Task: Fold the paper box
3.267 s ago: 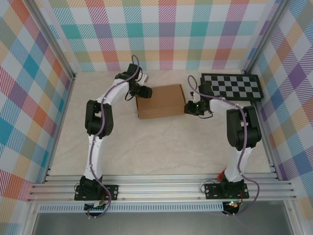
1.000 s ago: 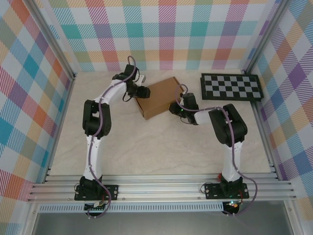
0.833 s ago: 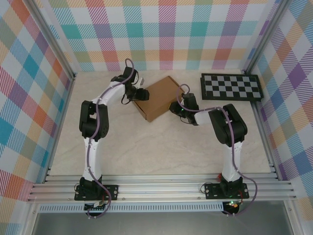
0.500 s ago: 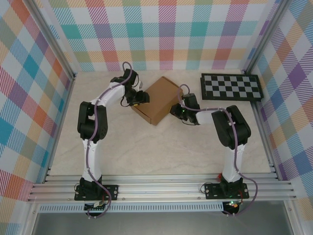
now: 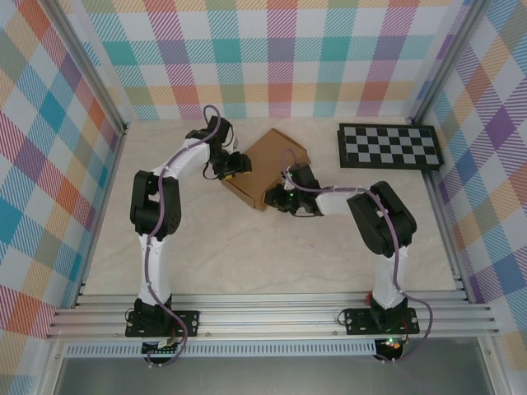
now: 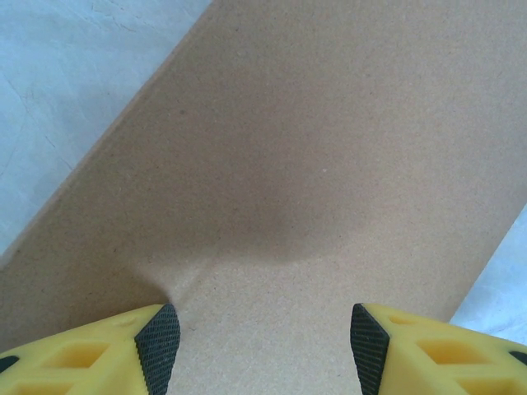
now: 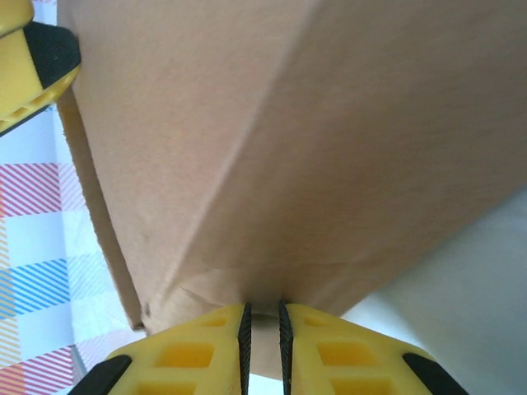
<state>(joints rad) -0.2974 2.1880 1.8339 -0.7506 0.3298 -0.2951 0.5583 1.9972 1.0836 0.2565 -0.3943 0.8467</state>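
Paper box (image 5: 270, 160) is in box shape on the table (image 5: 247, 247), towards the far side and about mid-width. It is turned cornerwise, so it reads as a diamond from the top camera. The checkerboard panel (image 5: 391, 146) lies flat to its right, well apart.

The left gripper (image 5: 235, 162) is at the box's left corner. In its wrist view the jaws stand wide apart, and both black pads (image 6: 158, 344) face a broad brown panel that runs wider than the gap. It is not clamped around anything. Can't tell if the pads actually touch. A soft dent shows in the cardboard just above the pad on the left of that view.

The right gripper (image 5: 277, 198) is at the box's near corner, its arm reaching in from the right. In its wrist view the fingers (image 7: 206, 341) are nearly together with nothing pinched between them — it does not have hold of the box there. A crease runs diagonally up the panel from the fingertips. One yellow finger of the left gripper shows top-left in that view, at the box's far edge — plaid wall (image 7: 33, 239) beyond.
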